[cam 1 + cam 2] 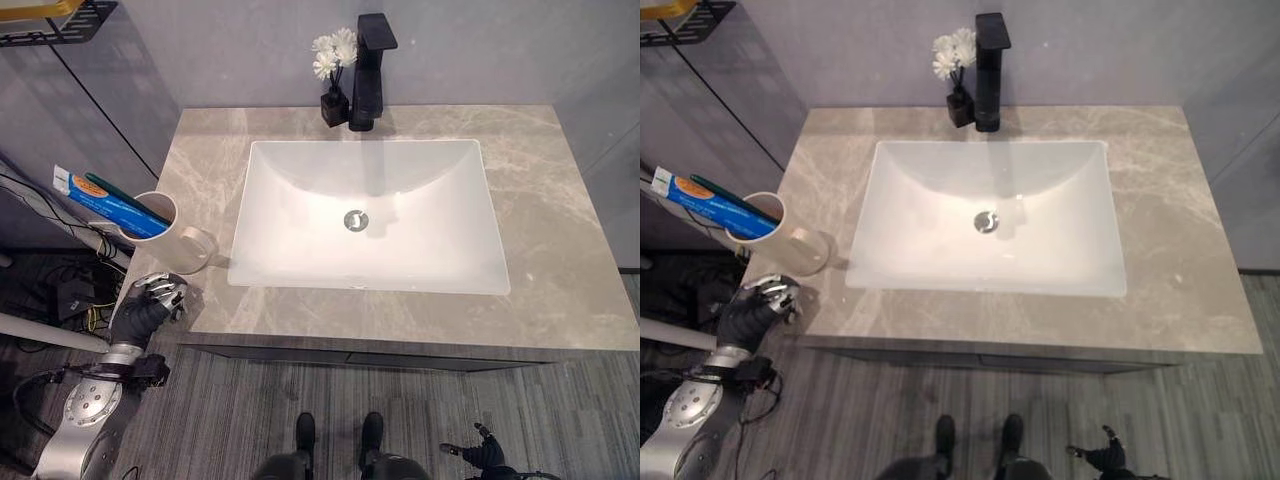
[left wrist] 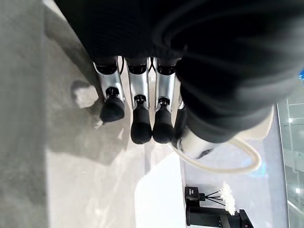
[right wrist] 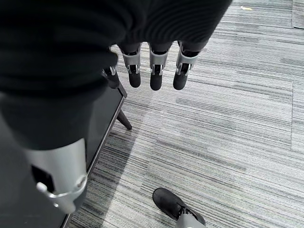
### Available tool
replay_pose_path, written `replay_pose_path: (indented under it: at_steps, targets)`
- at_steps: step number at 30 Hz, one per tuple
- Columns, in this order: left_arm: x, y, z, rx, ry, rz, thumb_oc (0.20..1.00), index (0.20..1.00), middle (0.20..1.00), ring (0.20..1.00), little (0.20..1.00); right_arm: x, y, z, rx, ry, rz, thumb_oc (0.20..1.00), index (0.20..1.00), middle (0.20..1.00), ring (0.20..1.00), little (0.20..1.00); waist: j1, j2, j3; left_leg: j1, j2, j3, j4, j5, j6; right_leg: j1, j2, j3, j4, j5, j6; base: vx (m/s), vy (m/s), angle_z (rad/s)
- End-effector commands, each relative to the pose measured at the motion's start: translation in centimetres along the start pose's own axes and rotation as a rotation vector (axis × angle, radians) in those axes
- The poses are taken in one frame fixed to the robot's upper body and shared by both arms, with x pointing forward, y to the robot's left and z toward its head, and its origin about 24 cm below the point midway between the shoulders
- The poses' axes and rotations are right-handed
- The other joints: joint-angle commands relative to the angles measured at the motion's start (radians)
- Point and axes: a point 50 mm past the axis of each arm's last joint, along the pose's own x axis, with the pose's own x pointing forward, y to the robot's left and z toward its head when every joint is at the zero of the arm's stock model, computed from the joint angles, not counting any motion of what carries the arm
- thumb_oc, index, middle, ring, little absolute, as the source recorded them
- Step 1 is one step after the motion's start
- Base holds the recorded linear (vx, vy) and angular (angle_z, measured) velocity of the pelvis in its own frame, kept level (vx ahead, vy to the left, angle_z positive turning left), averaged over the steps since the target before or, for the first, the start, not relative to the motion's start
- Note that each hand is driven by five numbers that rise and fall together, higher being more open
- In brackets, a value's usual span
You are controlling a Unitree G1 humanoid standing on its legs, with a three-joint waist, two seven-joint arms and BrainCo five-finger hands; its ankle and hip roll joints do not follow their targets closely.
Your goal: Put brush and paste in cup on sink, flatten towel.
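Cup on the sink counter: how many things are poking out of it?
2. In the cup at the counter's left edge, a blue toothpaste tube and a dark green toothbrush lean out to the left together. Anything smaller inside would be hidden.

No legible text or numbers anywhere; print on the blue toothpaste tube (image 1: 108,205) too small to make out

one cup (image 1: 165,233), one brush (image 1: 122,198), one paste (image 1: 105,204)

Both head eyes look straight down on the sink (image 1: 368,215); wrist cameras look closely along their hands
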Motion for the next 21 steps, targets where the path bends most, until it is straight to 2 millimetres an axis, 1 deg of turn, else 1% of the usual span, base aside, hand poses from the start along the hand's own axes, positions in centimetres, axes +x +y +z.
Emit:
replay_pose_path:
  at_steps: [1,3,10,12,14,21]
  targets:
    - [0.7,0.9,1.4,0.022,-0.079,0.056,0.200,0.200,0.200,0.200,0.200,0.2,-0.6,0.9,-0.051,-0.052,0.003,1.000,1.000,1.000,1.000,1.000,-0.016,-0.019,-0.005,-0.024,0.057,-0.012,0.000,0.019,-0.061,0.047,-0.064,-0.009,0.007,-0.033,0.072,0.00,0.000,0.00]
    - [1.3,1.4,2.1,0.047,-0.097,0.069,0.200,0.200,0.200,0.200,0.200,0.2,-0.6,0.6,-0.063,-0.036,0.008,1.000,1.000,1.000,1.000,1.000,-0.016,-0.022,-0.005,-0.024,0.058,-0.013,0.000,0.018,-0.061,0.047,-0.063,-0.008,0.007,-0.034,0.072,0.00,0.000,0.00]
    - [1.8,2.5,2.8,0.080,-0.098,0.084,0.200,0.200,0.200,0.200,0.200,0.2,-0.5,0.6,-0.073,-0.036,0.030,1.000,1.000,1.000,1.000,1.000,-0.019,-0.027,-0.004,-0.027,0.060,-0.009,0.000,0.019,-0.063,0.040,-0.060,-0.005,0.007,-0.032,0.072,0.00,0.000,0.00]
    - [1.8,2.6,2.8,0.078,-0.095,0.087,0.200,0.200,0.200,0.200,0.200,0.2,-0.5,0.5,-0.075,-0.033,0.033,1.000,1.000,1.000,1.000,1.000,-0.019,-0.027,-0.003,-0.027,0.061,-0.009,0.000,0.020,-0.063,0.040,-0.059,-0.003,0.007,-0.032,0.072,0.00,0.000,0.00]
    - [2.2,2.6,3.1,0.083,-0.100,0.082,0.200,0.200,0.200,0.200,0.200,0.2,-0.4,0.0,-0.077,-0.007,0.045,1.000,1.000,1.000,1.000,1.000,-0.021,-0.029,-0.002,-0.031,0.062,-0.009,0.000,0.021,-0.064,0.038,-0.059,-0.003,0.007,-0.032,0.072,0.00,0.000,0.00]
    - [2.7,2.5,3.5,0.086,-0.112,0.072,0.200,0.200,0.200,0.200,0.200,0.2,-0.3,-0.1,-0.091,-0.002,0.053,1.000,1.000,1.000,1.000,1.000,-0.023,-0.032,-0.001,-0.034,0.062,-0.005,0.000,0.019,-0.063,0.031,-0.059,0.005,0.007,-0.031,0.072,0.00,0.000,0.00]
